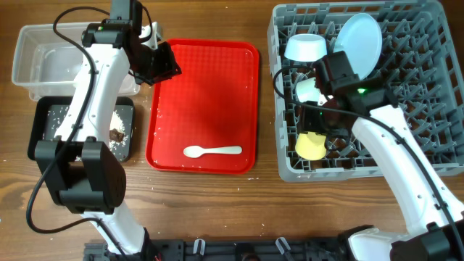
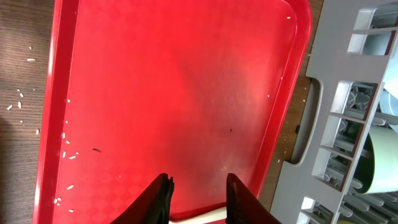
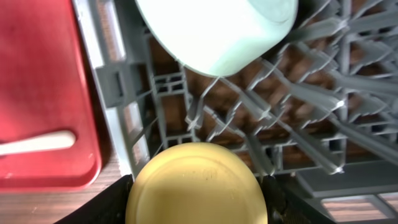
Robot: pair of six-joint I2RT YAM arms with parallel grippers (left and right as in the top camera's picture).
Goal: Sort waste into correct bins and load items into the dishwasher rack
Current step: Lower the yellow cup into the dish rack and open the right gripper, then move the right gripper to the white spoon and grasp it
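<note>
Plate [image 1: 360, 40], bowls [image 1: 305, 48] sitting in rack [image 1: 424, 156]; right tool [image 3: 196, 190] straddling yellow cup [image 1: 312, 146], grip unclear; left tool [image 2: 198, 186] hovering apart; white spoon [image 1: 212, 151] waiting.

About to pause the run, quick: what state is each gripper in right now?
Left gripper: open, holding nothing.
Right gripper: closed on the yellow cup.

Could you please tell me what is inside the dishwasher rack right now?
The dishwasher rack holds a pale blue plate, a pale bowl, a second bowl and a yellow cup. The right arm covers part of the second bowl and the pegs beneath it.
</note>
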